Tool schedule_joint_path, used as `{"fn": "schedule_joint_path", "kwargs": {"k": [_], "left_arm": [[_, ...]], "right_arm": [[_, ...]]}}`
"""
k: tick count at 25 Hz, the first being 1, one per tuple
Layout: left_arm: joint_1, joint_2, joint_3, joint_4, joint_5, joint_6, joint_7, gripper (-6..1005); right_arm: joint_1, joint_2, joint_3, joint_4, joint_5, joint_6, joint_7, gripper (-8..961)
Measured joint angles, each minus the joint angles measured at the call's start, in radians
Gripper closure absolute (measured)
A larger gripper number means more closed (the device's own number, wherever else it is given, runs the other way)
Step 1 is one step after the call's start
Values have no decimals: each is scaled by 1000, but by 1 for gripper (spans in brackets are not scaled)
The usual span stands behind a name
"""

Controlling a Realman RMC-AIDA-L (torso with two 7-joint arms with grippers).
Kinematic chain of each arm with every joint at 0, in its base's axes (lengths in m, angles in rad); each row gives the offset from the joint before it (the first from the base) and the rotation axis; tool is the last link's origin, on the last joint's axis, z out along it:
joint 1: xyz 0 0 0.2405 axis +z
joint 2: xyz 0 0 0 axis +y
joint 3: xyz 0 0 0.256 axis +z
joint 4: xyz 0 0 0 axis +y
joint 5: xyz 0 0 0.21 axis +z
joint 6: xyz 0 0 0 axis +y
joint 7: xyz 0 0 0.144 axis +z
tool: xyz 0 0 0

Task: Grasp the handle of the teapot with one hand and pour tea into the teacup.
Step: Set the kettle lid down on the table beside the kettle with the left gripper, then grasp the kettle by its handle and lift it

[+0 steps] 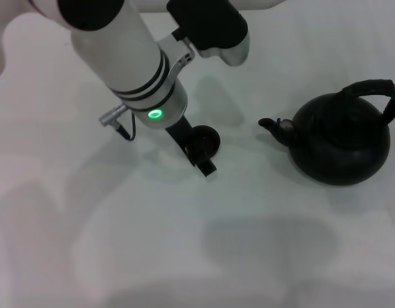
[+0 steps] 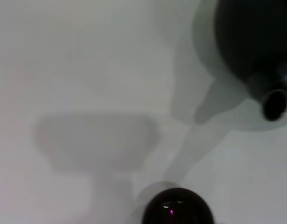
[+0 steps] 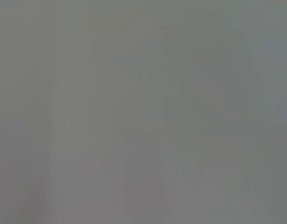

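The left gripper [image 1: 198,151] sits low over the white table [image 1: 120,244], at the teacup [image 1: 207,139]; its dark fingers overlap the cup, and whether they are spread or closed on it cannot be told. The teapot [image 1: 342,144] stands upright on the table, well apart toward the robot's right, its arched handle [image 1: 377,90] free and its spout [image 1: 277,126] aimed at the cup. No tea is visible. The right gripper is out of sight; its wrist view shows only blank grey. Likely risks: the left fingers, this close to the light cup, could nudge or tip it when they move; a pour begun from the present separation would miss the cup.
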Motion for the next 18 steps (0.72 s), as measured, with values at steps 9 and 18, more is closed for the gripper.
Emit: {"fn": "schedule_joint_path", "kwargs": {"k": [9,18], "left_arm": [[214,3,-121,325,72,-112,36,201],[547,2,-328,517,-106,57,349,201]], "right_arm": [[-59,-4,-42,-48,0,-32,5,80],[-282,-8,-342,-467,-62,171,386,82]]}}
